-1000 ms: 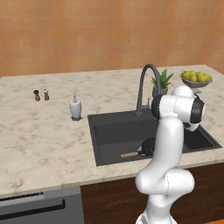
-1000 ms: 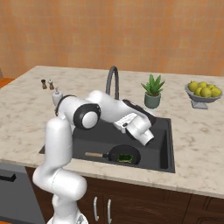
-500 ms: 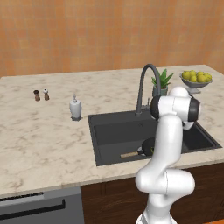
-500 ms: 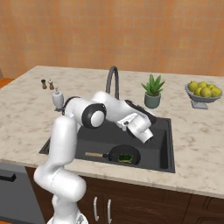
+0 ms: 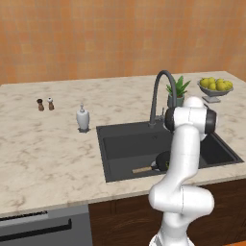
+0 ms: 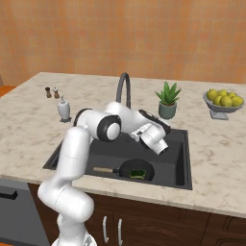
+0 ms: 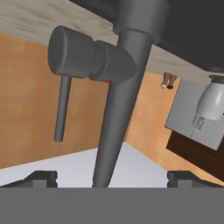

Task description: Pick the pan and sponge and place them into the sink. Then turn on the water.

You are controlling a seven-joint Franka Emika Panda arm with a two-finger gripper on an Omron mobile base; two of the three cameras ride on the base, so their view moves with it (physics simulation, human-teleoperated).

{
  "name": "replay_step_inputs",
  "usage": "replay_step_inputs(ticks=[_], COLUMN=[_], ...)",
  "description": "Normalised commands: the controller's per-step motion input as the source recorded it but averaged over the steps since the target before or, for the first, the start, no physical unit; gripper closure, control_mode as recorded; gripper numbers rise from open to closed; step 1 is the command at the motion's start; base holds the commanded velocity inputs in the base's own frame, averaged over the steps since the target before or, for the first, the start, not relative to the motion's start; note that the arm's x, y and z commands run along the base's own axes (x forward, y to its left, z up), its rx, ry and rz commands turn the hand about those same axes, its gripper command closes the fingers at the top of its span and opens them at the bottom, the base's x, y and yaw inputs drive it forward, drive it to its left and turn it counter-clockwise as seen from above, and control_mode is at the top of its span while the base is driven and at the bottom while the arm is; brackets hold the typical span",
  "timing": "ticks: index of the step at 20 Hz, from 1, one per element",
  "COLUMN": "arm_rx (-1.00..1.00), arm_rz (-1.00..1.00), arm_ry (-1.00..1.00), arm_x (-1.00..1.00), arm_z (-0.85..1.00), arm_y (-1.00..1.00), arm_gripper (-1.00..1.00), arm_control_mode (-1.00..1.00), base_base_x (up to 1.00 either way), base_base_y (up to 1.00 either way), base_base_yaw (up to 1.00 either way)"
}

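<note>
The black pan (image 6: 136,169) lies in the dark sink (image 6: 178,161), its wooden handle (image 6: 103,170) pointing left. A green sponge (image 6: 138,173) rests inside the pan. In the left base view, pan (image 5: 161,160) and sink (image 5: 127,144) show partly behind my arm. My wrist (image 6: 153,137) hangs over the back of the basin, beside the gooseneck faucet (image 6: 124,91). In the hand view my gripper (image 7: 112,178) is open, its tips wide apart, with the faucet pipe (image 7: 124,92) rising between them. The faucet's knob (image 7: 81,54) and thin lever (image 7: 62,109) are just to the left, untouched.
A soap dispenser (image 5: 82,118) and two small shakers (image 5: 45,104) stand on the counter left of the sink. A potted plant (image 6: 167,100) and a bowl of lemons (image 6: 223,102) stand behind and right of it. The orange wall closes the back.
My arm has shifted slightly, bringing the hand a little closer to the faucet. Pan and sponge have stayed where they were in the sink.
</note>
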Motion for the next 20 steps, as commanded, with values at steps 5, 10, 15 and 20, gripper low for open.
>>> replay_step_inputs(ticks=[5, 10, 15, 20], arm_rx=[0.01, 0.01, 0.02, 0.02], arm_rz=[0.0, 0.0, 0.0, 0.0], arm_ry=[0.0, 0.0, 0.0, 0.0], arm_x=[0.33, 0.28, 0.16, 0.17], arm_z=[-0.07, -0.1, -0.05, -0.06], arm_y=[0.0, 0.0, 0.0, 0.0], arm_gripper=[-1.0, -1.0, -1.0, -1.0], arm_control_mode=[-1.0, -1.0, -1.0, -1.0], base_base_x=[0.0, 0.0, 0.0, 0.0], base_base_y=[0.0, 0.0, 0.0, 0.0], base_base_yaw=[0.0, 0.0, 0.0, 0.0])
